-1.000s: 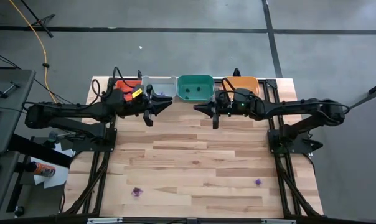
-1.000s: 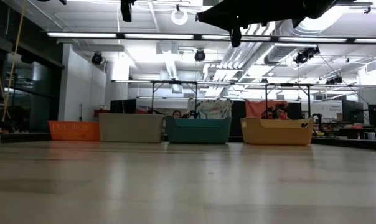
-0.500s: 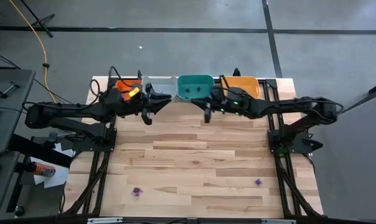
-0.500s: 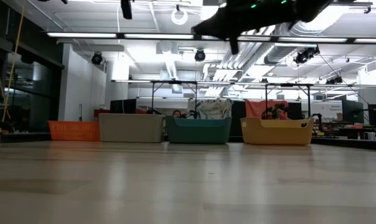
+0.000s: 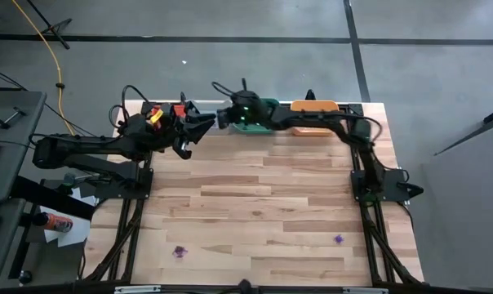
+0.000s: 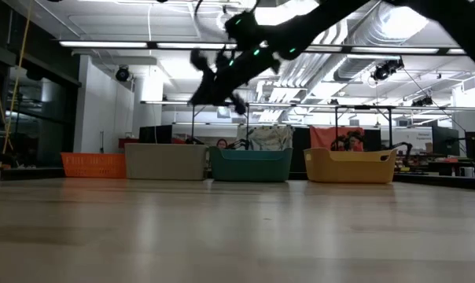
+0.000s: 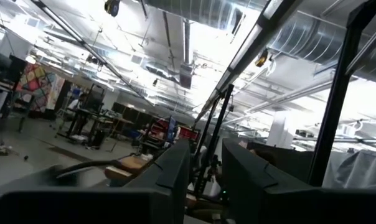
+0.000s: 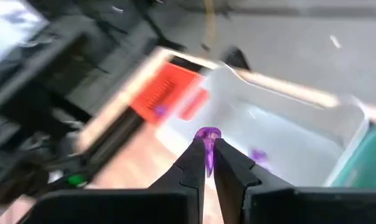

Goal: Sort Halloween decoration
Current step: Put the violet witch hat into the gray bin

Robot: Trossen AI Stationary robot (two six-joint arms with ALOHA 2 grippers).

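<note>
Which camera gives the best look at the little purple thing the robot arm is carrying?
The right wrist view: the purple trinket sits pinched between the right gripper fingertips, above the grey tray. In the high view the arm covers it; in the low view the gripper is only a dark shape. The left wrist view shows none of it.

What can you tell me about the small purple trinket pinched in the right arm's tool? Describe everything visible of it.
The purple trinket is tiny, glossy and translucent, like plastic, with a rounded top that narrows downward. It stands upright between the two dark fingers of the right tool, which touch it on both sides; its lower part is hidden between them. It is held in the air over the grey tray, where another purple piece lies.
</note>
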